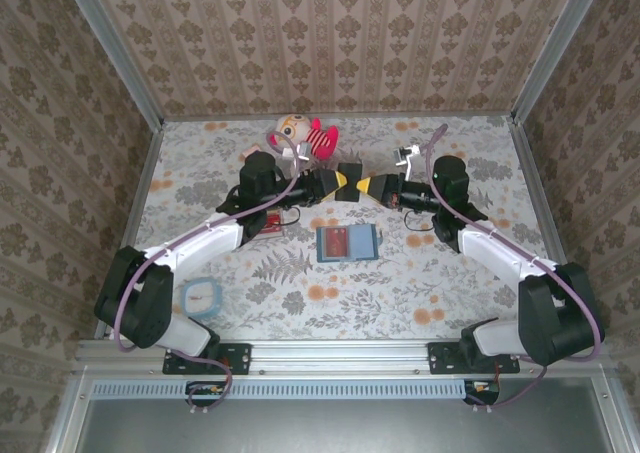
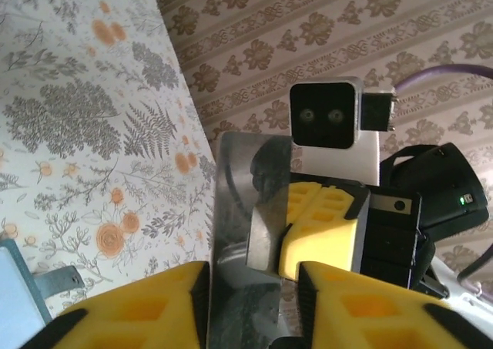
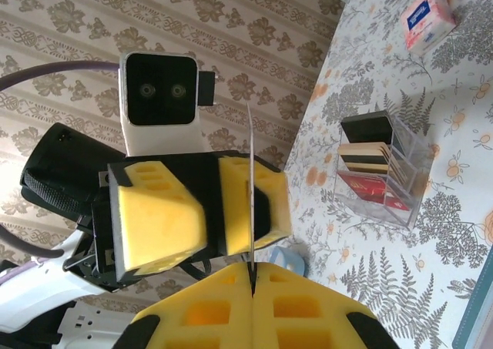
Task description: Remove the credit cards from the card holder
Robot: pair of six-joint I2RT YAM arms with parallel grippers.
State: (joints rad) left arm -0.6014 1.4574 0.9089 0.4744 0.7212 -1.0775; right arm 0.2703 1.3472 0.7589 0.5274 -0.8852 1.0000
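**ITEM:** card (image 2: 235,210). Thin, grey-looking, glossy. Loc: in the air just beyond the far side of holder (image 1: 364,243), between both grippers.

**R gripper** (image 3: 253,276): pads pressed together on card, seen edge-on. Firm pinch.

**L gripper** (image 2: 253,278): jaws narrow, one either side of same card. Can't tell if pads actually bite.

**Holder:** open flat on table (image 1: 440,273). Red card (image 1: 336,241) in its left half, not yet out.

**RISKS (judgement)**
- R lets go before L has hold: card drops. Lying flat on table it'd be hard to lift again.
- Both clamp while arms part: card bends or skids out, since its face looks slick.
- L seems to span card's width, not its faces. An edge hold could let it spring free.
- Holder lies loose w/ nothing pinning it. Pulling red card may drag the whole holder.

**SURFACE / ROOM**
- Tabletop: pale floral print, grey ferns + orange blooms. Busy pattern.
- Walls (image 1: 330,33): three sides, tan damask paper, metal corner posts.
- Doll (image 1: 300,133): well beyond holder, by back wall.
- Clear box (image 3: 381,172): dark red, black, tan blocks inside; left of holder.
- Packet (image 3: 429,18): farther from holder than the box.
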